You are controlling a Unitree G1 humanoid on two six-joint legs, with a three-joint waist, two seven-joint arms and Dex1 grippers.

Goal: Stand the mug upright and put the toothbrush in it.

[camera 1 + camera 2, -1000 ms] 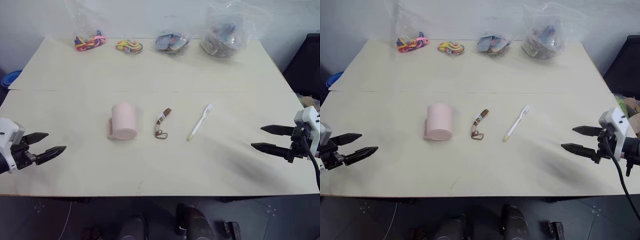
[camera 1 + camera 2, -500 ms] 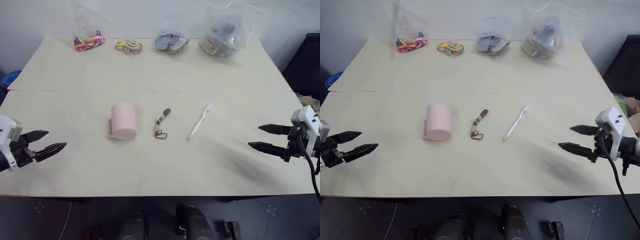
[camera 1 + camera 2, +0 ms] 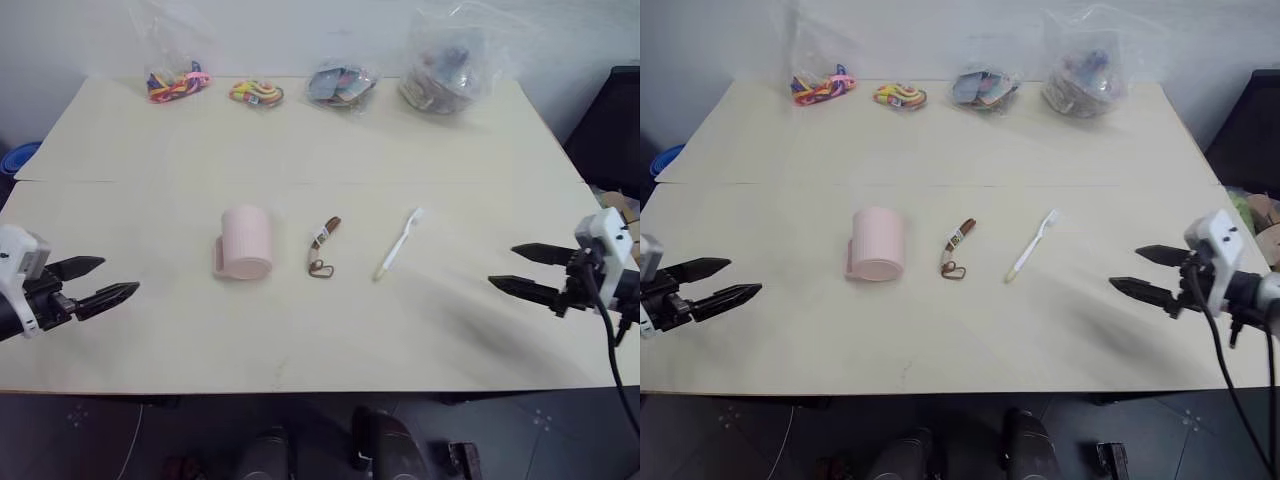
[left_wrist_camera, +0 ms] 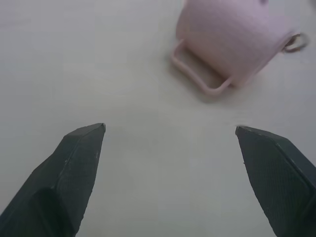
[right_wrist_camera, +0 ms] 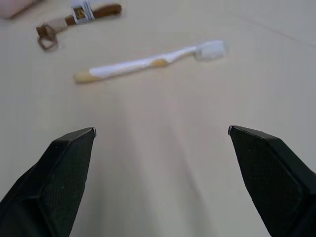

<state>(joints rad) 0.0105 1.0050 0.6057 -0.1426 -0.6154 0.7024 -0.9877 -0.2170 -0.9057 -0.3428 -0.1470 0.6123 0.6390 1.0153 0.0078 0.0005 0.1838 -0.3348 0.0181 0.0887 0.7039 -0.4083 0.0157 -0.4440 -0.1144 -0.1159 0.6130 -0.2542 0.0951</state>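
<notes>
Take the keychain (image 3: 323, 247), the short brown strap in the middle of the table (image 3: 300, 330), as your marker. The mug (image 3: 245, 243) lies on its side just to the left of it, its open mouth facing the near edge and its handle resting flat on the side away from the strap. The toothbrush (image 3: 399, 245) lies flat on the other side of the keychain, near it but apart, bristle head pointing toward the far edge and yellowish end toward you.

Your left gripper (image 3: 101, 282) hangs well to the left of the keychain, beyond the mug, jaws spread wide and holding nothing. Your right gripper (image 3: 525, 270) hangs well to the right of it, past the toothbrush, also wide open and empty.

Four clear bags (image 3: 344, 84) of small items sit along the far edge.
</notes>
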